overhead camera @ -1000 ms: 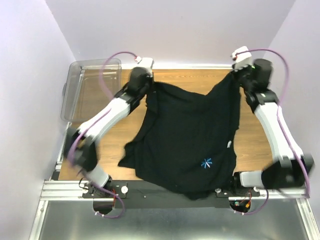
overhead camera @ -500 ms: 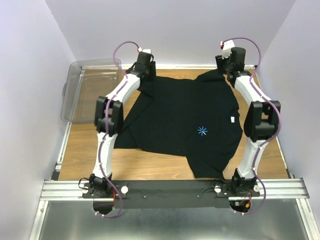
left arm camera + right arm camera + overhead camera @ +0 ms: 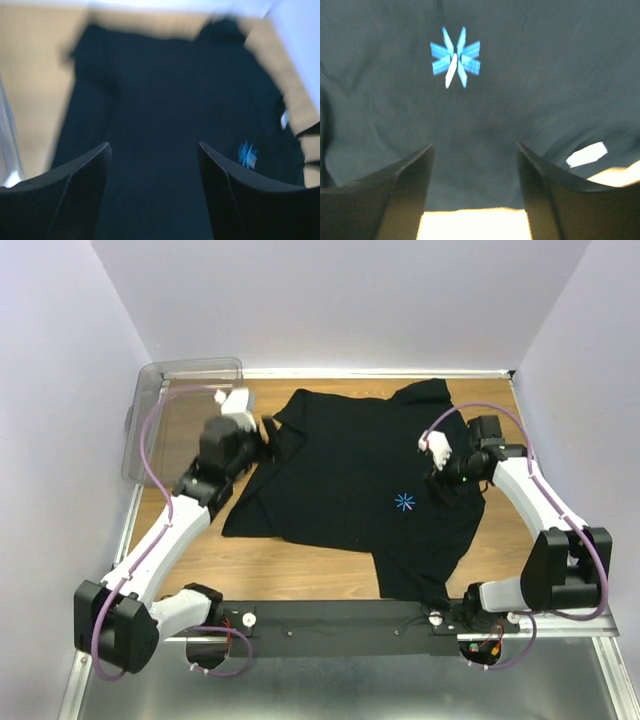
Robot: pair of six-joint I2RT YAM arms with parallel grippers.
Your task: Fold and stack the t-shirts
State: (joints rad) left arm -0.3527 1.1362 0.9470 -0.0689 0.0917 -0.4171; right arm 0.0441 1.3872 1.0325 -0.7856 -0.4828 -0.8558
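One black t-shirt [image 3: 345,475] lies spread flat on the wooden table [image 3: 290,565], with its light-blue starburst logo [image 3: 405,502] facing up. My left gripper [image 3: 268,432] hovers open over the shirt's left edge with nothing in it. In the left wrist view the left gripper [image 3: 154,146] stands wide apart above black cloth [image 3: 160,100], the logo [image 3: 246,154] to its right. My right gripper [image 3: 447,483] is open above the shirt's right edge. In the right wrist view the right gripper [image 3: 474,146] frames bare cloth, with the logo [image 3: 456,57] ahead and a white neck tag [image 3: 586,154] at the right.
A clear plastic bin [image 3: 190,366] stands at the back left corner of the table. Lilac walls close in the left, back and right sides. A metal rail [image 3: 330,618] with the arm bases runs along the near edge.
Both grippers have opened and let go of the shirt's far edge, then pulled back towards the middle. The shirt, lifted a second ago, now lies flat on the table.
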